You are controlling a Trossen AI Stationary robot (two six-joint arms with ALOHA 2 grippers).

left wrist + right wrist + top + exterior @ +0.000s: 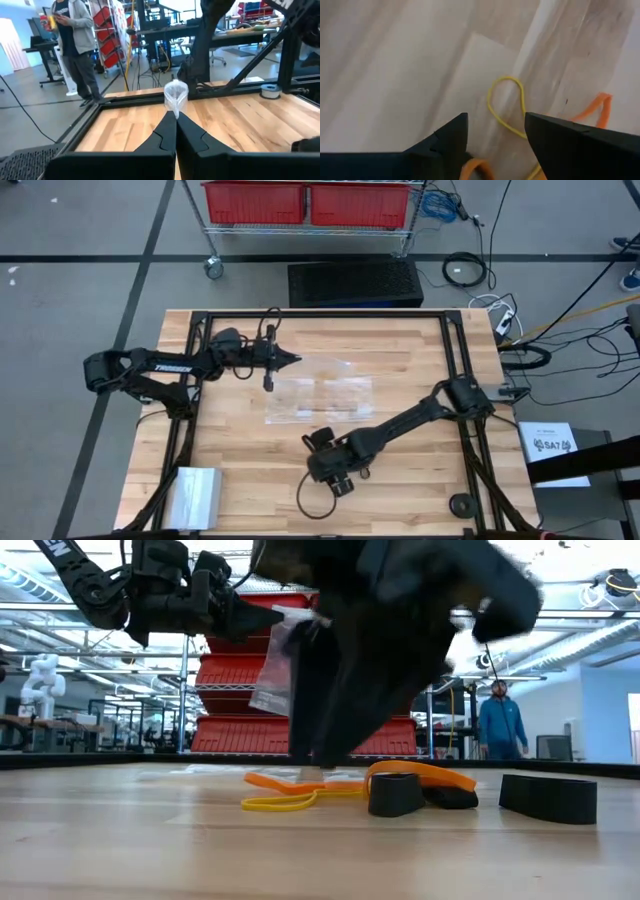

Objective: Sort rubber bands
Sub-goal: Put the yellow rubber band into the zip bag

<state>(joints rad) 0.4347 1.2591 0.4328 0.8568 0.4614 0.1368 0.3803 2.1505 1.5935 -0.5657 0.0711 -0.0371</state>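
Note:
The rubber bands lie on the wooden table under my right gripper. A thin yellow band [506,105] [285,802] and orange bands [592,112] [420,775] show. My right gripper [496,120] [320,445] points steeply down, open, with one finger on each side of the yellow loop, close above the table. My left gripper [175,117] [292,358] stands level at the far left of the table. It is shut on a clear plastic bag [275,675]. My left gripper pinches the bag's bunched top [175,96] between its two shut fingertips. The fingers lie level and come from the table's left. The bag hangs below them, clear of the table.
Flat clear bags [320,395] lie mid-table between the arms. A pale packet [195,495] sits at the near left and a black roll [461,505] at the near right. Dark lumps [395,795] lie among the bands. Red bins [310,202] stand beyond the far edge. A person [75,45] stands in the room.

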